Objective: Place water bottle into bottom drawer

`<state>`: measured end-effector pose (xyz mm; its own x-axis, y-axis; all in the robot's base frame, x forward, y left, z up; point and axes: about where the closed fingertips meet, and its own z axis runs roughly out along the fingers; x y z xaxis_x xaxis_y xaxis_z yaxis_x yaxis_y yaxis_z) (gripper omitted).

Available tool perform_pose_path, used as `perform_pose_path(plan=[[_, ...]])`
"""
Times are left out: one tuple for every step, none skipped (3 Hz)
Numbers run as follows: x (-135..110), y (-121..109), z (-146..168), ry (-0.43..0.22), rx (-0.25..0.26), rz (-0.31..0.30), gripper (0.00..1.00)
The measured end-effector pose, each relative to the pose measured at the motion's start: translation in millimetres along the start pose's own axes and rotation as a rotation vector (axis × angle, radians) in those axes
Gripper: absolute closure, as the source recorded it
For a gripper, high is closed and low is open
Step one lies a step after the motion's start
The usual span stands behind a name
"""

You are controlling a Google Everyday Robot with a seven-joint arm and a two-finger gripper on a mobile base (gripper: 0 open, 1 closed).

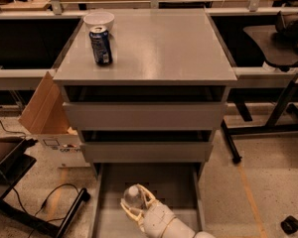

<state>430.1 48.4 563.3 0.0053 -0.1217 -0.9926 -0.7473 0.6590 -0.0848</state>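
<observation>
The water bottle (133,194) is a small clear bottle seen from above, held between my gripper's pale fingers (150,198). My gripper (135,202) is shut on it, low inside the bottom drawer (103,192), which is pulled out as a long grey tray at the foot of the grey cabinet. The gripper and bottle sit in the drawer's left-centre part. My white arm (164,223) comes in from the lower edge. The bottle's lower body and label are hidden by the fingers.
A dark blue soda can (101,45) and a white bowl (99,20) stand on the cabinet top (159,43) at back left. Two upper drawers (144,115) are pulled out a little. A cardboard box (45,114) stands left of the cabinet, a chair base (273,128) to the right.
</observation>
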Motion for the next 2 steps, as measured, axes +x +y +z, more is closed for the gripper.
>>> perform_pose_path(plan=[[10, 1, 13, 0.004, 0.019, -0.006, 1.00], [40, 0, 41, 0.007, 0.014, -0.043, 1.00]])
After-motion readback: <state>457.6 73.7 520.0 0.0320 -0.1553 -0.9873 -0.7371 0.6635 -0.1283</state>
